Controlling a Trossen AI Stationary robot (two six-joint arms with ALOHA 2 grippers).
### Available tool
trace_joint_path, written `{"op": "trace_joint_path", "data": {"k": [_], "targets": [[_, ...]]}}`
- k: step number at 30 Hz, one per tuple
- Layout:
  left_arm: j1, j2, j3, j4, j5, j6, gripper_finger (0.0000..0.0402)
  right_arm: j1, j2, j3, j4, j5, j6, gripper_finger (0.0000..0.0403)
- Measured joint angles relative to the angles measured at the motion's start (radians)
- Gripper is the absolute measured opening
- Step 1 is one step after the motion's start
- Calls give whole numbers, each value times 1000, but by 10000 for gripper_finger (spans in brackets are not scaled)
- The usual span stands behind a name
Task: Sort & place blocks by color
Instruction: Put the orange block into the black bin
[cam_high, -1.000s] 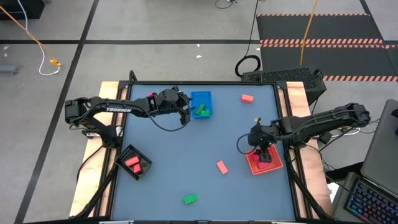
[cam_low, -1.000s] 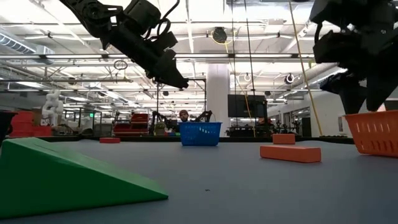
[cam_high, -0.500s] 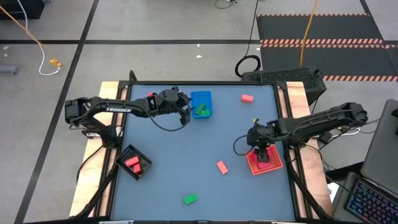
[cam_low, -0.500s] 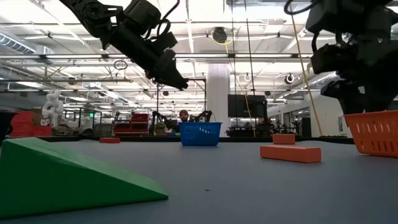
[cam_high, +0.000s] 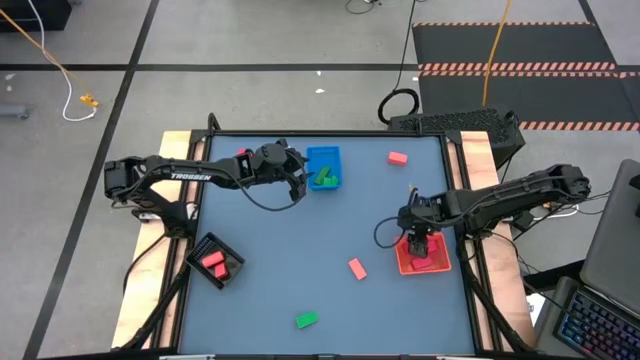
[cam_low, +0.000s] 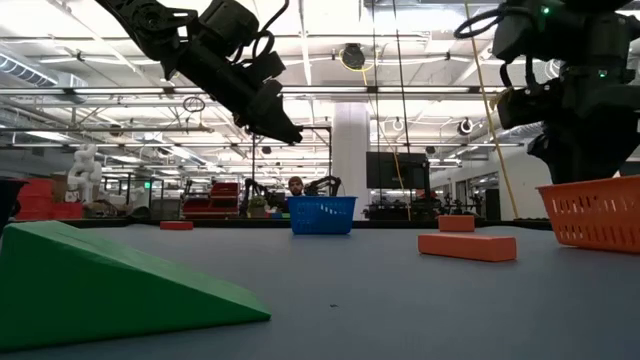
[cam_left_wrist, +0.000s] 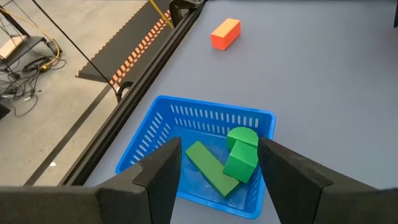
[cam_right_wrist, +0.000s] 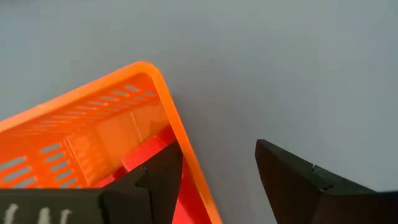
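Jaws gape empty on the right gripper (cam_high: 417, 243), straddling the red tray's (cam_high: 402, 262) rim with pink blocks (cam_high: 424, 263) inside. It should rise clear of that rim, I'd say, before going for the salmon block (cam_high: 357, 268) nearby. The left gripper (cam_high: 298, 180), open and empty, hangs beside the blue tray (cam_high: 322, 153) of green blocks (cam_left_wrist: 231, 163).

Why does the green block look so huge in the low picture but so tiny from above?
In the low view the green block lies right by the camera, so it fills the corner, bigger than the far blue tray. In the high view the same green block sits near the table's front edge, far below the camera, smaller than the blue tray.
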Motion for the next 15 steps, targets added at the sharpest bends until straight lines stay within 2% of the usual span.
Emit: {"op": "trace_joint_path", "data": {"k": [7,15], "targets": [[-3,0,0,0,0,-1,214,0,-10,0,11,-2,6,196],[-12,0,0,1,0,-1,214,-1,-65,0,61,50,33,196]]}}
